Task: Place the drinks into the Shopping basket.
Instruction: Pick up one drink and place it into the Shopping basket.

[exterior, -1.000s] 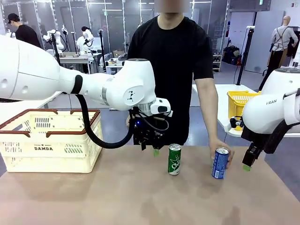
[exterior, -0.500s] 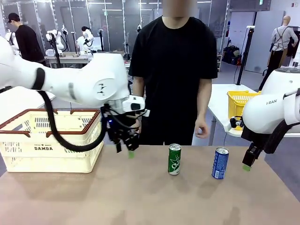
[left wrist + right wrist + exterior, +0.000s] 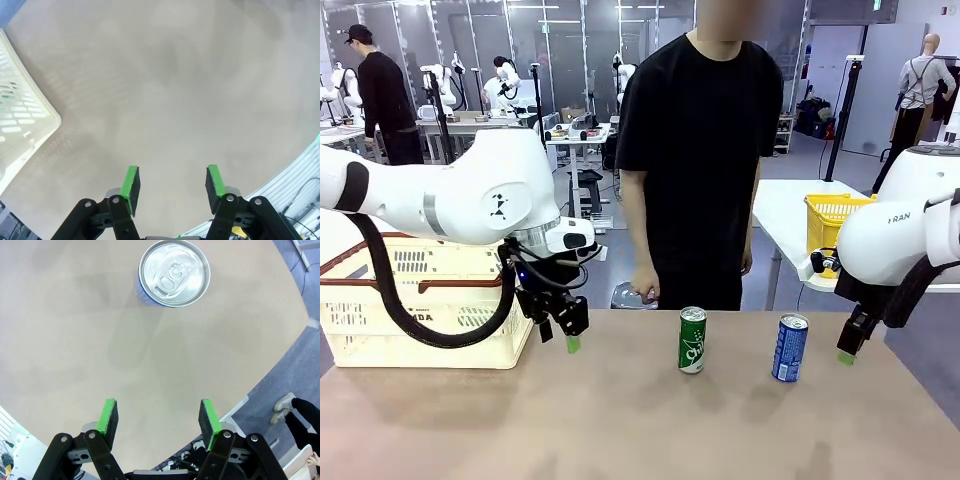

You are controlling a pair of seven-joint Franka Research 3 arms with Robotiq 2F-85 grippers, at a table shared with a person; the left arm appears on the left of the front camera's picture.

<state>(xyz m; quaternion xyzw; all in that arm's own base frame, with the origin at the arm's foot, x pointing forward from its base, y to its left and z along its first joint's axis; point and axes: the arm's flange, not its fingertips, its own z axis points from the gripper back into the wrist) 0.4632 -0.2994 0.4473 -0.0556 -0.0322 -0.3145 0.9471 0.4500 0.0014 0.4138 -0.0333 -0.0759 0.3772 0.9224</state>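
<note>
Green can (image 3: 692,340), blue can (image 3: 789,348) apart near table (image 3: 620,420) far edge.

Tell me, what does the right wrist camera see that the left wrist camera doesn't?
Right wrist view: the blue can standing upright, seen from above, beyond the open right pincer. Left wrist view: a corner of the cream basket, beside the open left pincer. Both: the tan table under empty, green-padded jaws.
</note>
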